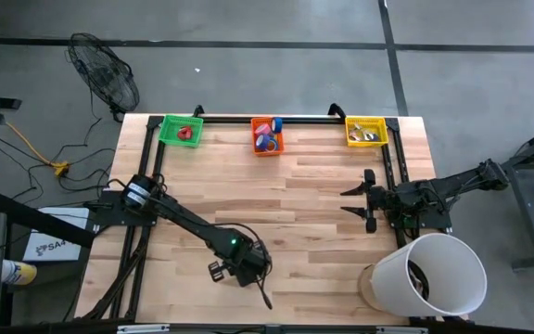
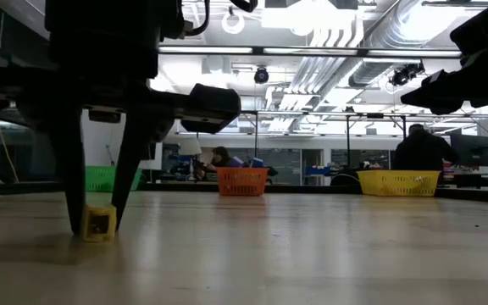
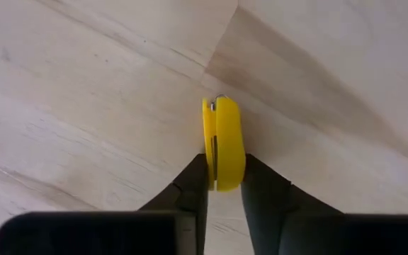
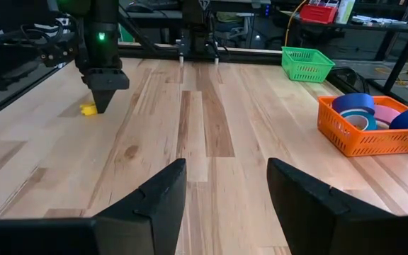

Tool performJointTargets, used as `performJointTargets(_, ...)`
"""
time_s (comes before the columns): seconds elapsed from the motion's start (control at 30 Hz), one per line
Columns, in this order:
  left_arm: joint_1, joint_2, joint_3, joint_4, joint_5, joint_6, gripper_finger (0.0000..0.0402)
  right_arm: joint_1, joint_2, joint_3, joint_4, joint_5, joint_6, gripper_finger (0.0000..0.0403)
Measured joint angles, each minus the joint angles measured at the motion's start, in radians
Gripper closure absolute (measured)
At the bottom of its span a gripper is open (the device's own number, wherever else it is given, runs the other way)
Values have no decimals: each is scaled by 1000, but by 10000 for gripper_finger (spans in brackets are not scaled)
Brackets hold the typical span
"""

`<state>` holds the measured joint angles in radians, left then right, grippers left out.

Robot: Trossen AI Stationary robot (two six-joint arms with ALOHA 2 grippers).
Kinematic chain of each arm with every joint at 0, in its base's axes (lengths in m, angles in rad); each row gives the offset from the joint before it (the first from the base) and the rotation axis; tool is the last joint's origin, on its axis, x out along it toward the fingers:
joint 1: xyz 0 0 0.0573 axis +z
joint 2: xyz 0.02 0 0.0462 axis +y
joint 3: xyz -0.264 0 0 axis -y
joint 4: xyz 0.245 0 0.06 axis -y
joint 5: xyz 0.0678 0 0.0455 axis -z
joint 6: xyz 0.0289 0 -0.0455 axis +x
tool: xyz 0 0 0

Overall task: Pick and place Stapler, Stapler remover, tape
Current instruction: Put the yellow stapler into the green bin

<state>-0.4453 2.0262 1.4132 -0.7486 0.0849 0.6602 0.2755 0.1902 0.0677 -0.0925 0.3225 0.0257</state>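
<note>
The left gripper (image 3: 224, 185) stands point-down near the front edge of the pale wooden plank counter (image 1: 286, 186), left of centre, its jaws closed around a small flat yellow plastic object (image 3: 223, 144), probably the stapler, which rests on edge on the wood. To do this pick well, the clamp should feel firm before lifting, and the lift should go straight up, since the thin piece could twist out.

The right gripper (image 4: 222, 190) waits above the counter's right side, jaws parted and holding nothing.

Along the back edge stand a green mesh bin (image 1: 182, 129), an orange mesh bin (image 1: 267, 136) holding blue and pink tape rolls (image 4: 363, 108), and a yellow mesh bin (image 1: 366, 131). A white bucket (image 1: 429, 276) stands at the front right corner. A black floor fan (image 1: 104, 73) stands beyond the back left corner. Beyond lies a workshop with bright ceiling lights.
</note>
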Motion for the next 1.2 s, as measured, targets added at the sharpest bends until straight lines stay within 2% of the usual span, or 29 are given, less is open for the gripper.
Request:
performJointTargets(0.3,41,-11,-2,-5,17,-164,347,0,0,0,0,0,0,215)
performJointTargets(0.47,99,-73,-4,-28,-70,-222,347,0,0,0,0,0,0,215)
performJointTargets(0.87,285,-268,-3,-222,-261,-185,347,0,0,0,0,0,0,215)
performJointTargets(1.2,498,-429,-1,-243,-317,-132,347,0,0,0,0,0,0,215)
